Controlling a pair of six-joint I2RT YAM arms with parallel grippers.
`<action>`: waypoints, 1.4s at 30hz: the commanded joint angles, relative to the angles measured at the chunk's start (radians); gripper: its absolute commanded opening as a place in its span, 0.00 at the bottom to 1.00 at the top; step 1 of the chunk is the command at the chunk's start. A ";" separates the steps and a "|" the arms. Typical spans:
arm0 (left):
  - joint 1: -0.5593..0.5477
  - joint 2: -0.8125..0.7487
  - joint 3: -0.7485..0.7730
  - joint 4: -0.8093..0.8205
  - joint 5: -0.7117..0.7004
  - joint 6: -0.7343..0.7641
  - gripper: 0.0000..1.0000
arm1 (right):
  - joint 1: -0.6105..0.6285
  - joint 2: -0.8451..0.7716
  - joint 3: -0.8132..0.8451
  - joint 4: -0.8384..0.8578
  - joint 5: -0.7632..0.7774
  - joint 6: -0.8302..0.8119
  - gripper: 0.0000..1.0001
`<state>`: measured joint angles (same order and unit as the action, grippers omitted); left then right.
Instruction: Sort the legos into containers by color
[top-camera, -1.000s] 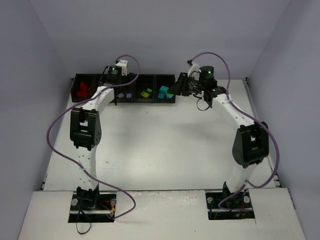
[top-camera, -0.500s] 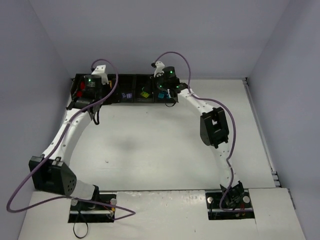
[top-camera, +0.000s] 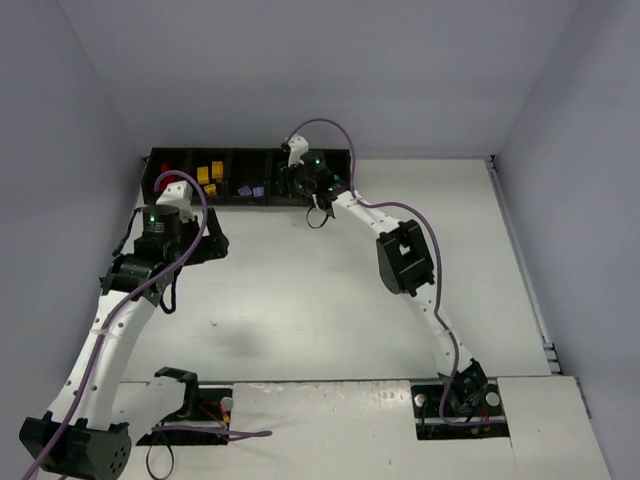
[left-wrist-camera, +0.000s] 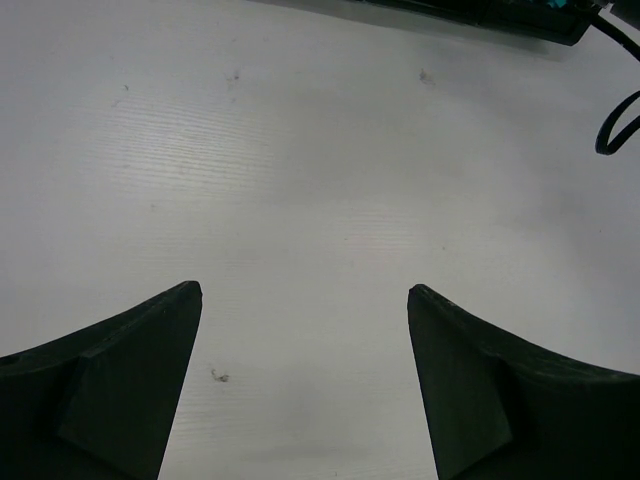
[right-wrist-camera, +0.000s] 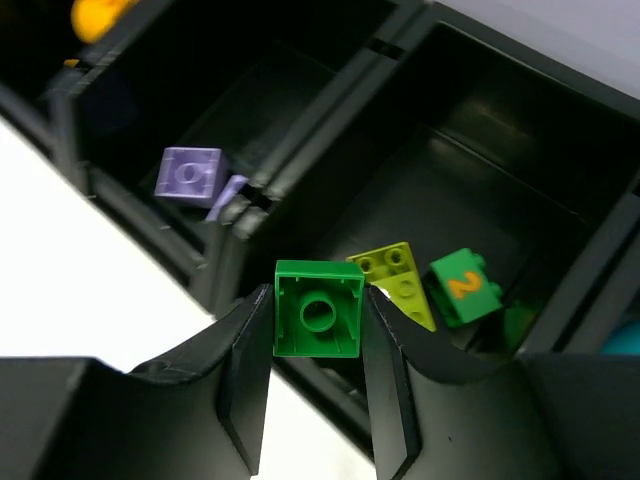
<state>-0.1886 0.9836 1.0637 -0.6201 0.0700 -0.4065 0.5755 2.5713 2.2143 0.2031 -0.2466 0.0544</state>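
My right gripper (right-wrist-camera: 318, 292) is shut on a green lego (right-wrist-camera: 318, 318), held with its hollow underside facing the wrist camera, above the near wall of a compartment of the black containers tray (top-camera: 230, 153). That compartment holds a lime wedge (right-wrist-camera: 396, 282) and a green brick marked 2 (right-wrist-camera: 464, 287). The compartment to the left holds a lilac brick (right-wrist-camera: 190, 172). From above, yellow bricks (top-camera: 208, 178) and lilac bricks (top-camera: 252, 189) show in the tray. My left gripper (left-wrist-camera: 305, 300) stands open over bare table, in front of the tray's left part, with nothing between its fingers.
The right arm (top-camera: 405, 260) arches from its base across the table to the tray. A black cable loop (left-wrist-camera: 615, 125) hangs at the right of the left wrist view. Grey walls close in the white table (top-camera: 300, 300) on three sides.
The right gripper has travelled left along the tray from its right end to the compartment with green pieces, still gripping the green lego. The left arm has drawn back from the tray towards me.
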 joint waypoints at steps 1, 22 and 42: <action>0.003 -0.034 0.006 -0.001 -0.036 -0.008 0.78 | 0.000 -0.017 0.058 0.114 0.105 -0.037 0.15; 0.003 -0.106 -0.027 -0.024 -0.050 0.021 0.78 | 0.001 -0.121 0.009 0.122 0.158 -0.028 0.81; -0.002 -0.313 0.099 -0.135 -0.219 -0.021 0.83 | -0.077 -1.209 -0.852 -0.026 0.382 0.061 1.00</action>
<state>-0.1886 0.7132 1.1023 -0.7628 -0.0658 -0.4061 0.5541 1.4853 1.4357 0.2115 0.0647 0.0605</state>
